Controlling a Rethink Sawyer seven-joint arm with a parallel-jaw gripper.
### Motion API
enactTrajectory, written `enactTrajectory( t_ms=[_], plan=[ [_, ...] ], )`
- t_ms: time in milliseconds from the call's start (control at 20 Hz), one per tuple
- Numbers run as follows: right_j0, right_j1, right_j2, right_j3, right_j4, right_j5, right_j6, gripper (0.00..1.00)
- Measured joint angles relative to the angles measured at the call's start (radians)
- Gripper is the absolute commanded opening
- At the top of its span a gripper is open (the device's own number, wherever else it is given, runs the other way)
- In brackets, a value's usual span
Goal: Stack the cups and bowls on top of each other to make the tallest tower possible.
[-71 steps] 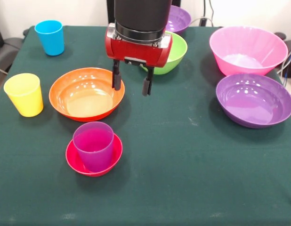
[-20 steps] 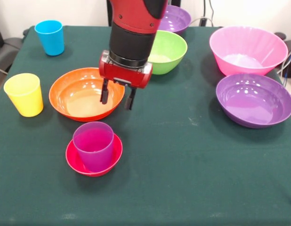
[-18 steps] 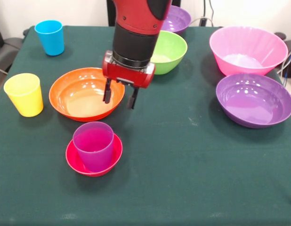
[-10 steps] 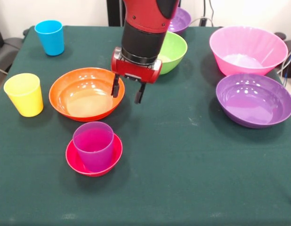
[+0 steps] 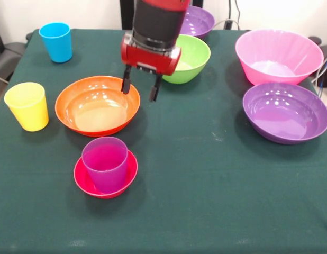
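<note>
My gripper [image 5: 139, 89] hangs open and empty over the right rim of the wide orange bowl [image 5: 97, 105]. Just behind it sits the lime green bowl [image 5: 187, 58], partly covered by the arm. A purple cup [image 5: 105, 163] stands upright inside a small red bowl [image 5: 105, 175] near the front; this is the only tower. The yellow cup [image 5: 27, 106] stands at the left edge and the blue cup [image 5: 56, 42] at the back left. The big pink bowl [image 5: 278, 55] and a purple bowl [image 5: 285, 111] sit at the right. Another purple bowl [image 5: 200, 21] shows at the back.
The table is covered by a dark green cloth [image 5: 206, 180]. Cables [image 5: 325, 69] lie off the right edge behind the pink bowl.
The gripper rose and shifted back towards the green bowl, staying open. In the second before, it had hung lower over the orange bowl's right rim. No cup or bowl moved.
</note>
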State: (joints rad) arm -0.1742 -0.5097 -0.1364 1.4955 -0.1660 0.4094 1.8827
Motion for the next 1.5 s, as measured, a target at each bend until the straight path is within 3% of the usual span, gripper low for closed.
enactTrajectory(
  t_ms=[650,1200,1500],
  plan=[
    [0.028,-0.135,-0.019,0.015,0.061,0.142,0.0,1.0],
    [0.131,-0.159,-0.064,0.084,0.123,0.142,0.058,1.0],
    [0.154,-0.153,-0.065,0.122,0.147,0.139,0.11,1.0]
  ],
)
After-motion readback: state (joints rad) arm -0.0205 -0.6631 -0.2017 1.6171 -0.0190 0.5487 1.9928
